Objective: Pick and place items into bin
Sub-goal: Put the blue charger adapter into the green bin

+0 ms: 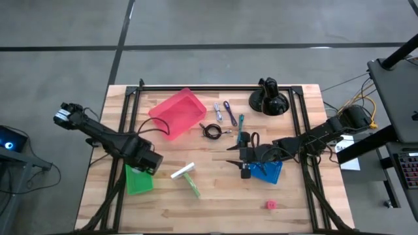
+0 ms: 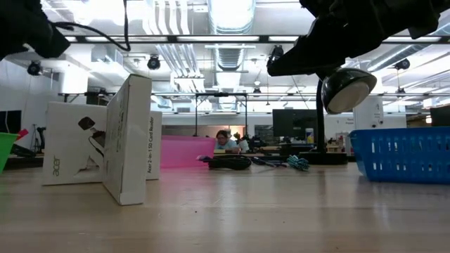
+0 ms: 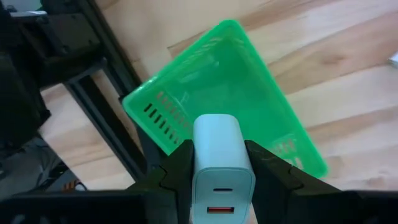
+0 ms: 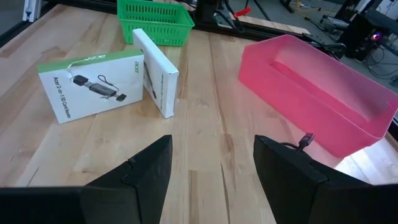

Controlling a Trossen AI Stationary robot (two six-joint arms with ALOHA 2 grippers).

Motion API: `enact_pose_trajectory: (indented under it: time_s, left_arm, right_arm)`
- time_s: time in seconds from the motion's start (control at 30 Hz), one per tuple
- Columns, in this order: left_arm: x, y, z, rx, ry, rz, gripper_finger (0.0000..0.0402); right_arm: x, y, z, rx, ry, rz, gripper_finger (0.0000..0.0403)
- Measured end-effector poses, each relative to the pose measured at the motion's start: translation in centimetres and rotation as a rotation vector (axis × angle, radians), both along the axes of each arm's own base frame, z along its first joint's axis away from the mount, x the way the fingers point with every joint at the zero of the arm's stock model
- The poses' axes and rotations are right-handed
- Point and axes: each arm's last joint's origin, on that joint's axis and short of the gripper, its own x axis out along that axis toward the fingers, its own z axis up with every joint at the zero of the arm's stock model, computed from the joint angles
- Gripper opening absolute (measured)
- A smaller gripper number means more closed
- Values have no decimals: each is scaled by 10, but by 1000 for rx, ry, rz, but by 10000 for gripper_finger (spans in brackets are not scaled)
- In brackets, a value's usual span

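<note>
Left wrist view: I see left gripper [image 3: 216, 180] pinching a white charger [image 3: 216, 163] above the green bin [image 3: 236, 87].
Green bin: desk's 8 o'clock corner.
Right gripper [image 4: 211, 168]: spread, empty, over blue bin [image 1: 266, 172], 4 o'clock.
Coiled cable [image 1: 210, 131]: desk centre, beside pink bin [image 1: 176, 112].

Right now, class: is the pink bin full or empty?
Empty as far as visible: the right wrist view shows the pink bin with a bare floor, nothing inside.
</note>
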Motion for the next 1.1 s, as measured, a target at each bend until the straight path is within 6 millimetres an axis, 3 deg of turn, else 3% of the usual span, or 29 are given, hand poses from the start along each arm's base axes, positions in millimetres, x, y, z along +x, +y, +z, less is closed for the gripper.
enact_pose_trajectory:
  time_s: [1.1]
  left_arm:
    - [-6,2,-62,-5,2,-5,100]
  right_arm:
    - [0,0,0,-1,1,0,212]
